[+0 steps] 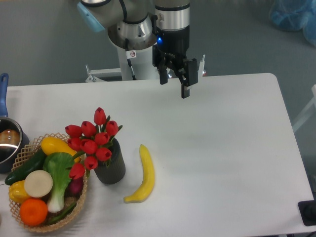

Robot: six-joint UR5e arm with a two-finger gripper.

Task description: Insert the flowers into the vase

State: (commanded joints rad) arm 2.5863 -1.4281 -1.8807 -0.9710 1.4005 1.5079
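The flowers (92,139), a bunch of red tulip buds on green stems, stand with their stems inside the vase (111,169), a short dark grey-black cylinder at the front left of the table. The buds spread wider than the vase and lean left over the basket. My gripper (174,86) hangs well above the table's far edge, far up and to the right of the vase. Its fingers are apart and hold nothing.
A woven basket (24,218) with vegetables and fruit sits left of the vase, touching the blooms. A yellow banana (144,174) lies just right of the vase. A blue-handled pot (7,143) stands at the left edge. A black object (309,212) is at the front right corner.
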